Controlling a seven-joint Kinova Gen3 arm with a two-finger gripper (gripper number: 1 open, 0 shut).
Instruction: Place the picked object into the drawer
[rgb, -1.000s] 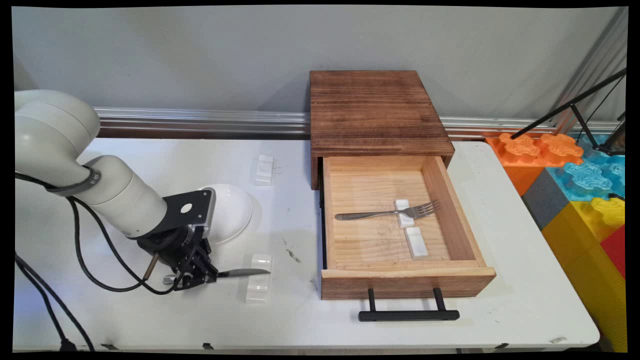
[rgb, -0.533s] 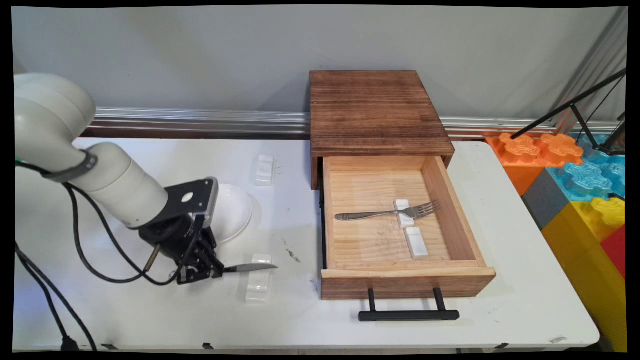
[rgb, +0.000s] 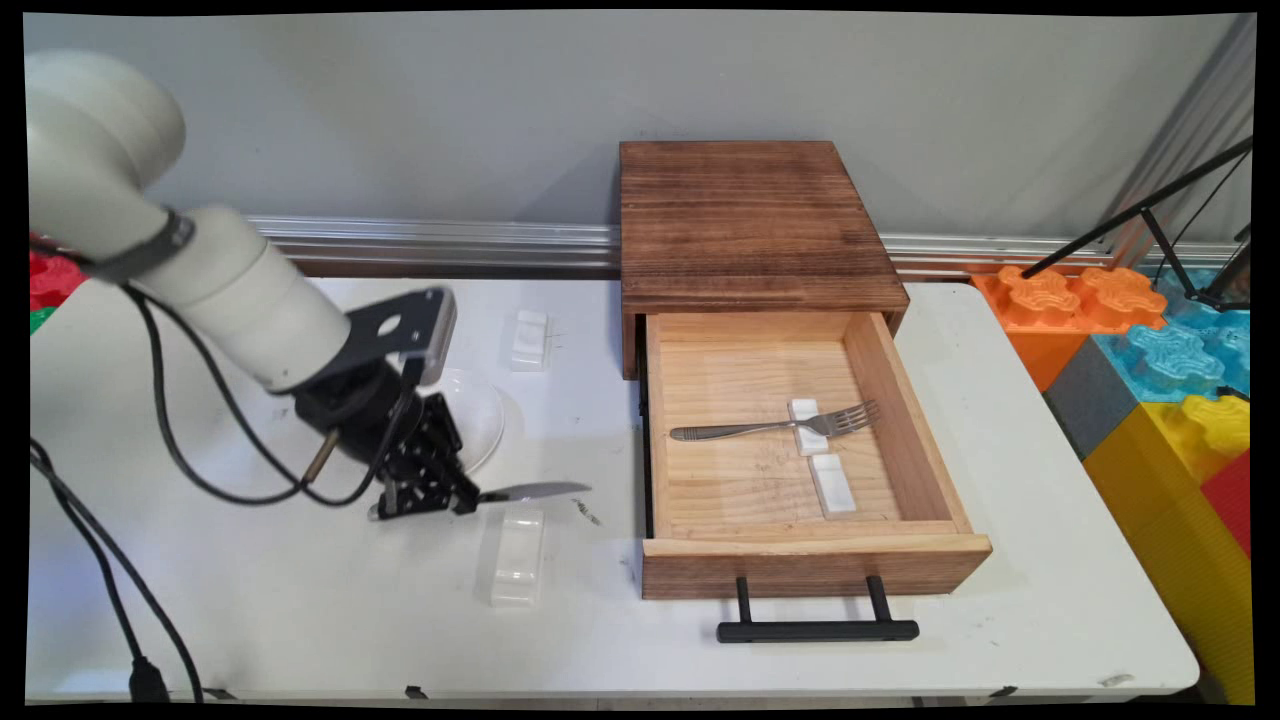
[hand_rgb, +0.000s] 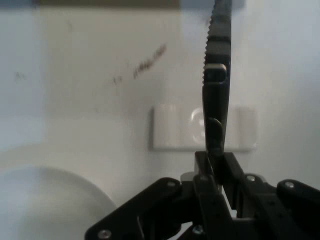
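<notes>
**One knife pinched above the worktop, beside the open drawer**

Two black fingers (rgb: 455, 497) pinch the handle of a table knife (rgb: 535, 491), and the blade runs level away from them toward the open wooden drawer (rgb: 810, 560). In the hand view the fingers (hand_rgb: 215, 175) close on the knife (hand_rgb: 216, 75) edge-on, its serrated side showing.

Just below and ahead of the fingers a white cutlery rest (rgb: 517, 555) lies on the worktop (rgb: 300, 620); the knife hangs clear above it, not touching. Behind the fingers, partly hidden by the black linkage, sits a white bowl (rgb: 480, 415). A second white rest (rgb: 528, 338) lies farther off, beyond the bowl.

Past the knife tip, bare worktop with a few dark scuffs separates the blade from the drawer's left wall. Inside the drawer a fork (rgb: 775, 427) lies across one white rest, with another rest (rgb: 832, 485) free beside it. The drawer's black handle (rgb: 817, 630) juts toward the near edge of the worktop.
</notes>
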